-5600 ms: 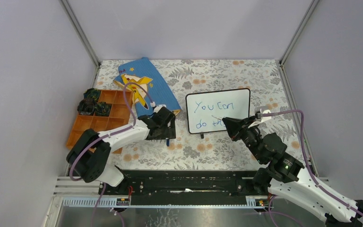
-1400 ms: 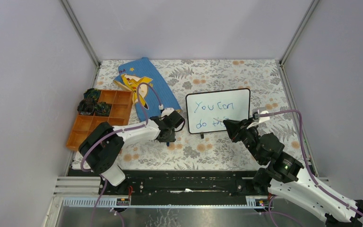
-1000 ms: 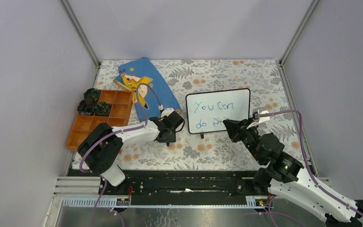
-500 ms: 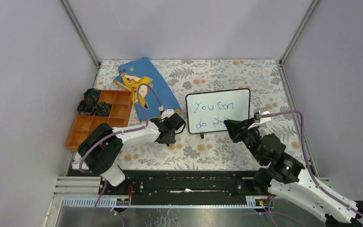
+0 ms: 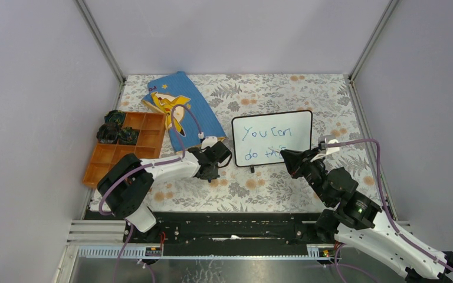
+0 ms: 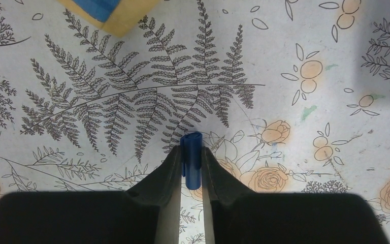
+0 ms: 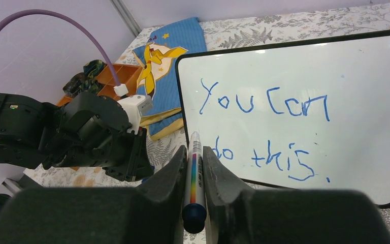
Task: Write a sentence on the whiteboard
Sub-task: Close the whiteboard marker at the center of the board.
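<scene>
Two narrow grips: left pincer tight on blue cap, right pincer tight on marker.

Pale lilac-grey walls are enclosing the bench on three sides, and slim aluminium posts are rising at its two far corners. A cloth printed with grey ferns and orange roses is covering the bench. A black rail is running along the near edge. Soft, even light is falling, casting only faint shadows.
</scene>
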